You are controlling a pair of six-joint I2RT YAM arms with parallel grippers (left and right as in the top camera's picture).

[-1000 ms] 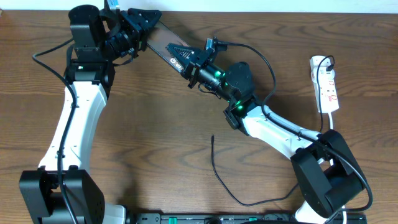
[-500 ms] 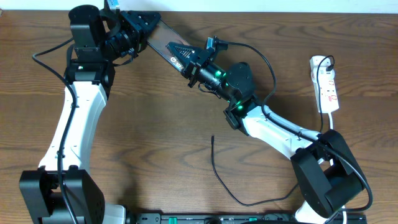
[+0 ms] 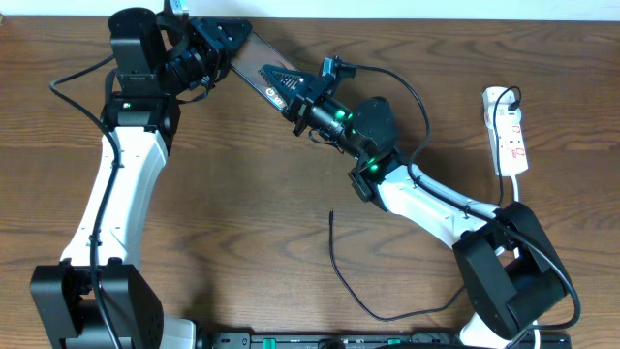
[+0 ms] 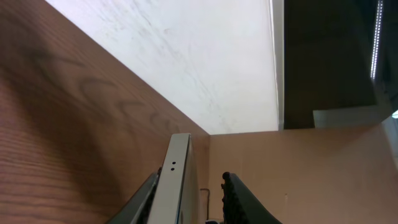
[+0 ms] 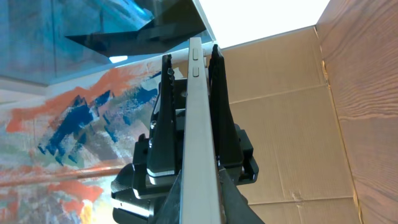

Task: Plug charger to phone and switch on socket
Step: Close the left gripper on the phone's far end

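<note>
A brown wood-grain desk (image 3: 242, 194) stands against a white wall (image 4: 186, 56) and cardboard sheeting (image 5: 280, 124). Both arms reach toward the desk's far edge, the right one holding the flat dark rectangular smartphone (image 3: 254, 63). The right tool (image 5: 191, 62) is clamped on its edge. The left tool (image 4: 189, 183) straddles the other end, with one finger apart from it. The thin black charger cable (image 3: 344, 276) lies loose mid-desk, and the narrow white power strip (image 3: 509, 131) sits far right.

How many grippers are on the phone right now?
2. The left gripper straddles the phone's upper-left end, with a gap beside one jaw. The right gripper clamps its lower-right end. Both are in plain view.
</note>
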